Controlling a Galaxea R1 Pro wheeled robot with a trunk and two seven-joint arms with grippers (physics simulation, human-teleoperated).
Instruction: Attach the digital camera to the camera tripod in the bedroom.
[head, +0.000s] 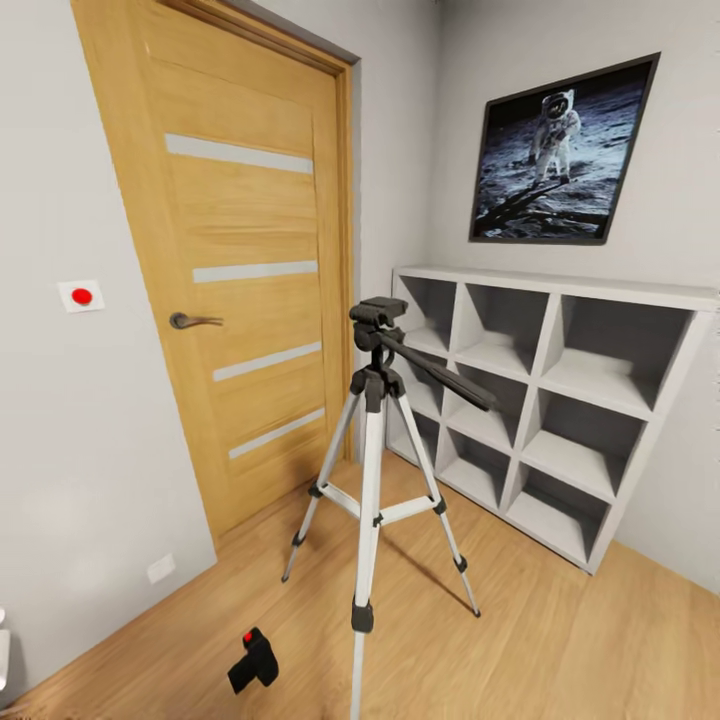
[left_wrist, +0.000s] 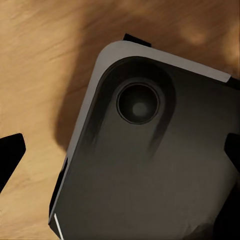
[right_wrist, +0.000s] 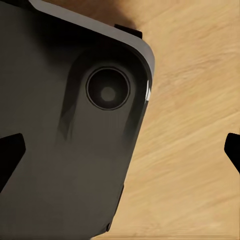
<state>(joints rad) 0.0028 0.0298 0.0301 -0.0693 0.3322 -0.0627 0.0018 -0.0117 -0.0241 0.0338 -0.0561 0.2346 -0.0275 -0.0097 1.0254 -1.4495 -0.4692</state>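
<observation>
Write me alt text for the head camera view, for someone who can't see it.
A silver-legged camera tripod stands on a wood plank floor with nothing on its head, and a small black digital camera with a red button lies on the floor near its front leg. Behind are an oak door, a white cube shelf and an astronaut poster.

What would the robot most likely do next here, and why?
Probably roll a little closer and reach a gripper down toward the digital camera, since it lies on the wood floor beside the camera tripod, whose dark pan head stands bare. Both wrist views look down over the robot's dark base, so neither arm seems extended yet.
</observation>
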